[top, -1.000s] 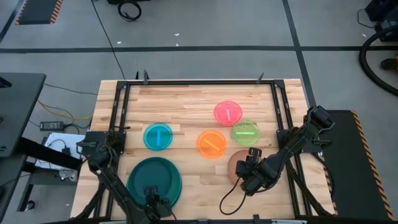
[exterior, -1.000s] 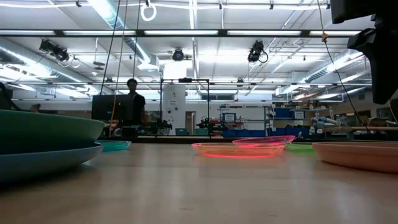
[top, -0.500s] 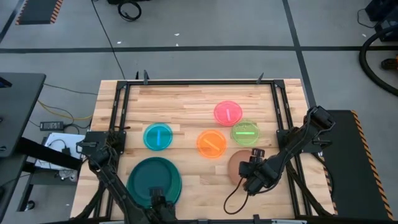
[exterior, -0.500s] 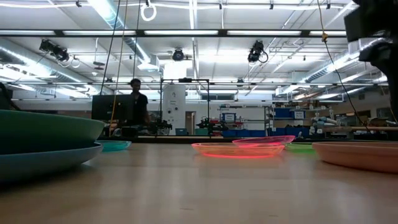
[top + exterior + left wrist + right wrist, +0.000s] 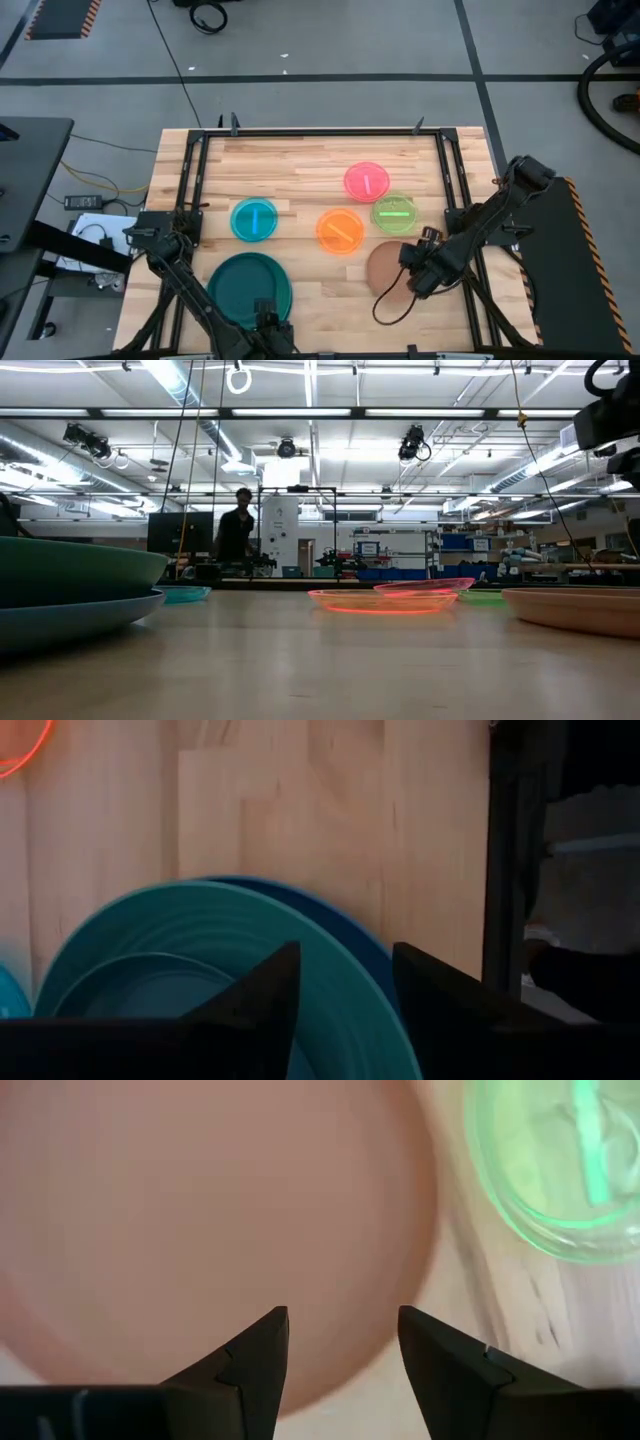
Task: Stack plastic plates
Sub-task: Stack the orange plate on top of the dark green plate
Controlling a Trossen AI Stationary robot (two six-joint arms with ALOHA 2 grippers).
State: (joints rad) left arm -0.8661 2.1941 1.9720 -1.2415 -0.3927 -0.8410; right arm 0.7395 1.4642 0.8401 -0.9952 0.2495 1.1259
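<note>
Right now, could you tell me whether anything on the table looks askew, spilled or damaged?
The pink plate sits askew, one edge up on the green plate. The other plates lie flat: a teal stack near the left arm, a brown plate under the right tool, and three small ones spread mid-table.

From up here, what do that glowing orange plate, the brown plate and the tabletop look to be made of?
The orange plate looks like translucent plastic: light shines through it, and its rim glows in the low view. The brown plate seems opaque matte plastic, evenly coloured without glare. The tabletop appears to be pale wood in joined strips, with visible grain.
</note>
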